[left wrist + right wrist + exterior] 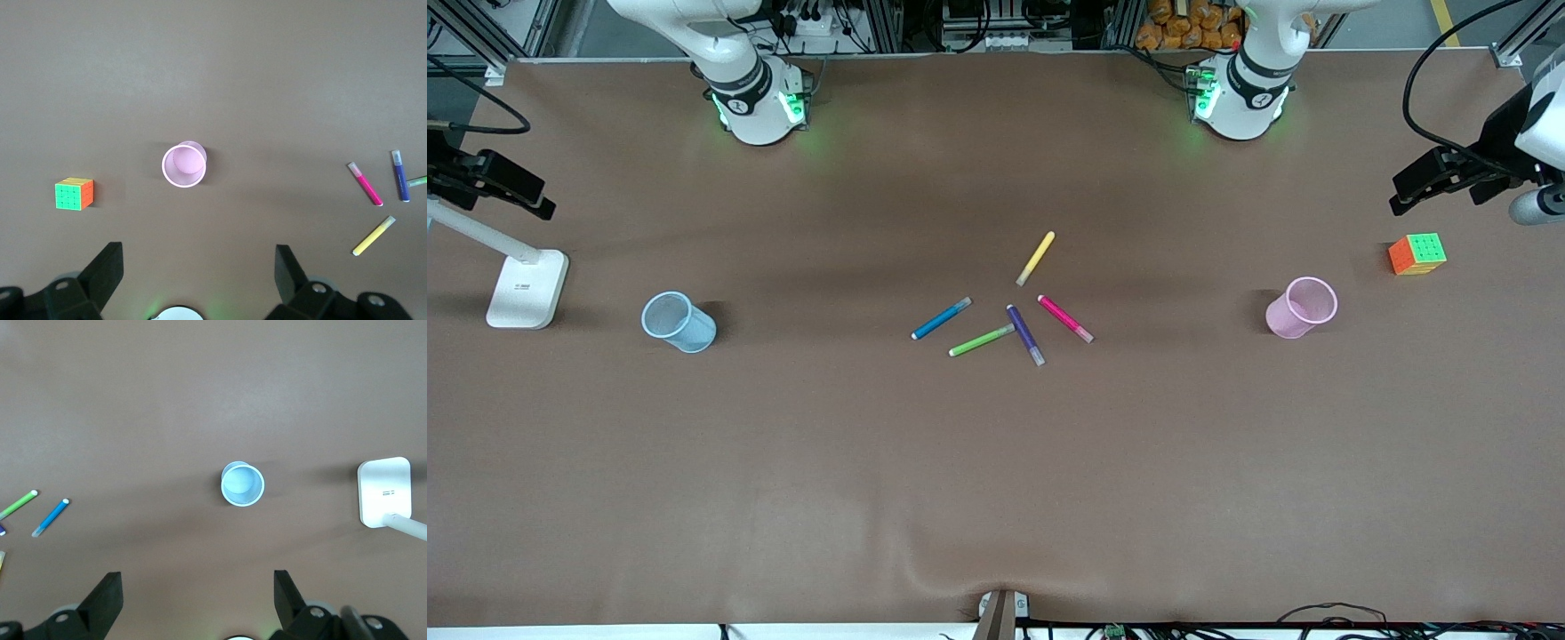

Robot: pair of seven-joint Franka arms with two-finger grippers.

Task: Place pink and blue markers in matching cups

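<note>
Your left pincer (198, 280) and right pincer (198, 600) both hang wide open and empty, high over the pink cup (1302, 307) and blue cup (679, 322). The pink marker (1065, 319) lies mid-surface on the left arm's side of the pile, the blue marker (941, 318) on the right arm's.

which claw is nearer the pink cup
Left. The left claw is open and high over the table near the pink cup, at the left arm's end. The right claw, also open, is up near the blue cup at the right arm's end.

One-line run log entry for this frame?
pink marker, blue marker: on table | pink cup, blue cup: empty | left gripper, right gripper: open, high
</note>
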